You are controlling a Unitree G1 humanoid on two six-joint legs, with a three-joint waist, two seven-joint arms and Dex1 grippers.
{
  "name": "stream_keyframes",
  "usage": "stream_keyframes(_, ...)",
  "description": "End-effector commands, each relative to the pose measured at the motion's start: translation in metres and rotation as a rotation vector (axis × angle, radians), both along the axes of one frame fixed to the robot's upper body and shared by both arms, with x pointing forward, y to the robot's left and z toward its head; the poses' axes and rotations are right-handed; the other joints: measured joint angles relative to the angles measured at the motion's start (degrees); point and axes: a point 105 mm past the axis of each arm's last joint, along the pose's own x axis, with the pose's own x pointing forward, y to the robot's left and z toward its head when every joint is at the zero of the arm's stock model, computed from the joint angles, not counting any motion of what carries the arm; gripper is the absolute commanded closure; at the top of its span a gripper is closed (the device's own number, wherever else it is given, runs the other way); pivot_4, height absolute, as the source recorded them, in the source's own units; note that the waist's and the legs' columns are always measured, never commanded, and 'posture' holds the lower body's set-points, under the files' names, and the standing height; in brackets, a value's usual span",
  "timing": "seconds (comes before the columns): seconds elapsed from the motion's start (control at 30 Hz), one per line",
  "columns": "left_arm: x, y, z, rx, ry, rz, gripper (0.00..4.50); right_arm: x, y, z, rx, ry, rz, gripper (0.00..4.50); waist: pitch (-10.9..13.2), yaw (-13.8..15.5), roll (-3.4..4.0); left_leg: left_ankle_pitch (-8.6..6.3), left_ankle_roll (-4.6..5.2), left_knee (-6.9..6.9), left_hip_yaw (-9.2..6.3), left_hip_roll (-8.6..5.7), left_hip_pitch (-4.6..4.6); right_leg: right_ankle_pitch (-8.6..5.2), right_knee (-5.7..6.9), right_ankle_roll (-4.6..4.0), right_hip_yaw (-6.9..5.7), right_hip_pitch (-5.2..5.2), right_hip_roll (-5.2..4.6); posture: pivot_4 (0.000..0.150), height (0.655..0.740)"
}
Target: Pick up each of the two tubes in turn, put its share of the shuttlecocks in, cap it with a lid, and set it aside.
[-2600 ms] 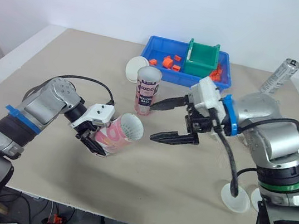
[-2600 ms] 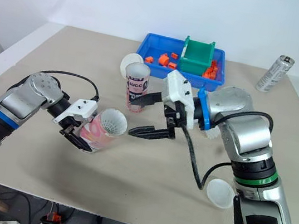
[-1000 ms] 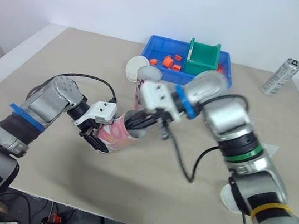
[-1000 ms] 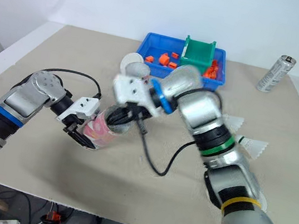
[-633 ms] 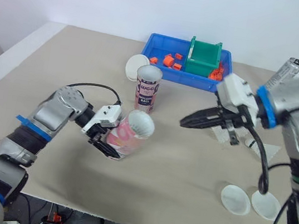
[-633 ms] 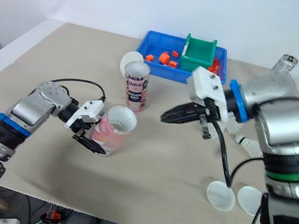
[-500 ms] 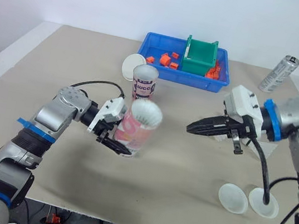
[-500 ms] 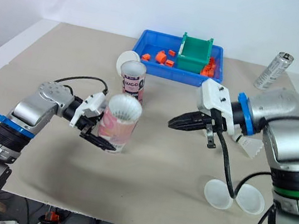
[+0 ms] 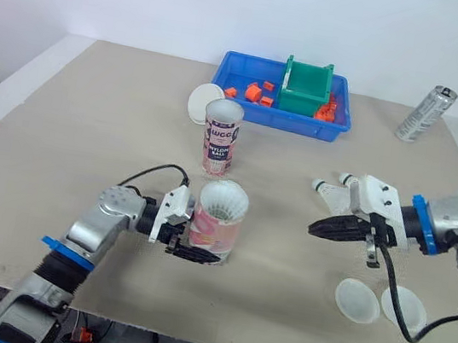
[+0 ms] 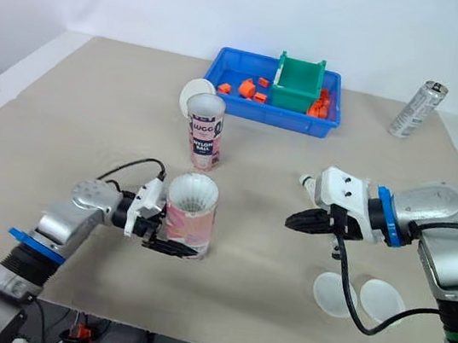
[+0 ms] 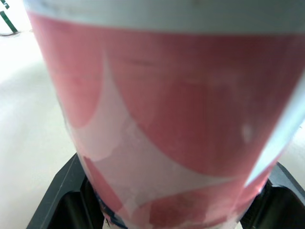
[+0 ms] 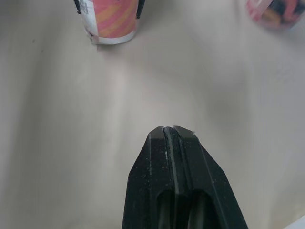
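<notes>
Since half a second back, the pink tube (image 9: 218,218) has come down from its tilt and now stands upright on the table (image 9: 91,116), mouth open, with white showing inside (a shuttlecock skirt, I think). My left gripper (image 9: 201,242) is clamped low on its body, one finger on either side. At twelve o'clock from it the second tube (image 9: 221,138) stands free and uncapped.

Over to three o'clock, my right gripper (image 9: 321,230) has pulled back from the tube. Its fingers are pressed together on nothing. The shuttlecocks (image 9: 323,186) lie at twelve o'clock of it, partly hidden by its housing. Two lids (image 9: 358,300) lie flat at five o'clock.

I judge the tube light and thin-walled, easy to crush near the rim, so a low grip suits it. Shuttlecocks want taking by the cork, since the skirts bend.
</notes>
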Motion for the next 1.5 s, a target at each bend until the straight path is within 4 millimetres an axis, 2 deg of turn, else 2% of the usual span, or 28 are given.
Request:
stream_keyframes(0.03, 0.006, -0.007, 0.004, -0.038, -0.091, 0.015, 1.41, -0.003, -0.009, 0.015, -0.03, -0.069, -0.013, 4.44, 0.0, 0.0, 0.0, 0.0, 0.0, 0.01, 0.0, -0.01, 0.0, 0.01, 0.0, 0.0, 0.0, 0.01, 0.0, 0.15, 0.7275)
stream_keyframes(0.17, 0.02, -0.012, -0.015, -0.037, -0.114, 0.028, 1.41, -0.004, -0.033, 0.02, -0.126, -0.086, -0.09, 4.44, 0.0, 0.1, 0.05, 0.0, 0.0, 0.01, 0.0, -0.02, 0.02, 0.03, 0.0, 0.0, 0.0, 0.01, 0.01, 0.15, 0.7275)
stream_keyframes(0.3, 0.014, -0.028, -0.025, -0.045, -0.098, -0.017, 1.41, -0.013, -0.066, 0.019, -0.198, -0.061, -0.167, 4.44, -0.1, 0.5, 0.09, 0.01, 0.0, 0.06, 0.01, -0.06, 0.1, 0.03, -0.04, 0.01, 0.01, 0.13, -0.04, 0.15, 0.7275)
stream_keyframes(0.4, 0.014, -0.034, -0.03, -0.039, -0.091, -0.034, 1.41, -0.018, -0.086, 0.015, -0.247, -0.026, -0.208, 3.51, -0.1, 0.6, 0.15, 0.01, 0.0, 0.07, 0.06, -0.07, 0.28, 0.06, -0.17, 0.05, 0.01, 0.37, -0.1, 0.15, 0.7275)
stream_keyframes(0.53, 0.02, -0.045, -0.029, -0.05, -0.081, -0.024, 1.41, -0.019, -0.097, 0.005, -0.309, -0.007, -0.221, 1.61, -0.2, 0.7, 0.24, 0.01, -0.01, 0.13, 0.14, -0.15, 0.57, 0.09, -0.29, 0.1, 0.05, 0.72, -0.21, 0.15, 0.7275)
stream_keyframes(0.6, 0.024, -0.05, -0.026, -0.055, -0.077, -0.017, 1.41, -0.015, -0.099, -0.001, -0.317, -0.007, -0.226, 0.92, -0.2, 0.6, 0.23, 0.01, -0.01, 0.15, 0.15, -0.17, 0.73, 0.1, -0.42, 0.1, 0.05, 0.76, -0.23, 0.15, 0.7275)
stream_keyframes(0.77, 0.027, -0.052, -0.021, -0.049, -0.078, -0.019, 1.41, -0.009, -0.09, -0.014, -0.307, 0.027, -0.193, 0.92, -0.2, 0.4, 0.23, 0.0, -0.03, 0.13, 0.25, -0.2, 0.8, 0.2, -0.86, 0.15, 0.06, 0.98, -0.37, 0.15, 0.7275)
stream_keyframes(0.9, 0.026, -0.039, -0.027, 0.012, -0.071, -0.027, 1.41, -0.01, -0.072, -0.026, -0.312, 0.069, -0.105, 0.92, -0.2, 0.4, 0.24, 0.01, -0.03, -0.1, 0.24, -0.23, 0.7, 0.22, -0.87, 0.22, 0.06, 1.05, -0.34, 0.15, 0.7275)
stream_keyframes(1.0, 0.021, -0.033, -0.031, 0.031, -0.047, -0.037, 1.41, -0.018, -0.075, -0.033, -0.374, 0.093, -0.062, 0.92, -0.2, 0.2, 0.26, 0.01, -0.02, -0.25, 0.13, -0.13, 0.71, 0.19, -0.86, 0.19, 0.06, 1.0, -0.14, 0.15, 0.7275)
stream_keyframes(1.1, 0.018, -0.026, -0.033, 0.053, -0.035, -0.041, 1.41, -0.015, -0.08, -0.034, -0.404, 0.08, -0.072, 0.92, -0.2, -0.2, 0.29, 0.0, -0.02, -0.37, 0.05, -0.07, 0.76, 0.17, -0.84, 0.2, 0.06, 1.0, -0.02, 0.15, 0.7275)
stream_keyframes(1.5, 0.018, -0.022, -0.031, 0.071, -0.048, -0.041, 1.41, -0.011, -0.068, -0.045, -0.401, 0.082, -0.017, 0.92, -0.2, -0.8, 0.33, -0.03, -0.02, -0.39, 0.08, 0.01, 0.89, 0.08, -0.8, 0.01, 0.06, 1.02, 0.03, 0.15, 0.7275)
